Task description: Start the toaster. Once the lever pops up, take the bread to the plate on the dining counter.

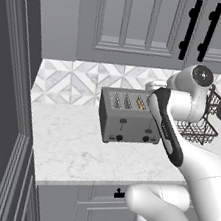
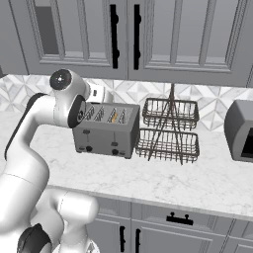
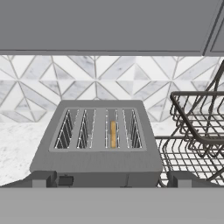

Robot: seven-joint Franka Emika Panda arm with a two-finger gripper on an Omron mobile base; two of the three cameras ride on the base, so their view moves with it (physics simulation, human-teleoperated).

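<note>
So we start at the toaster (image 2: 105, 129), standing on the marble worktop (image 1: 76, 147) against the tiled wall. The bread (image 3: 113, 134) sits down in its third slot from the left, only the golden crust edge showing. The left black lever looks up but the right one is down, so we judge the bread's side is started: waiting and carrying remain. Just right of the toaster stands a black wire basket (image 2: 170, 131). Our gripper (image 3: 112, 180) hovers above the toaster's front edge, jaws wide and empty. The arm hides the toaster's right end in the left base view.
</note>
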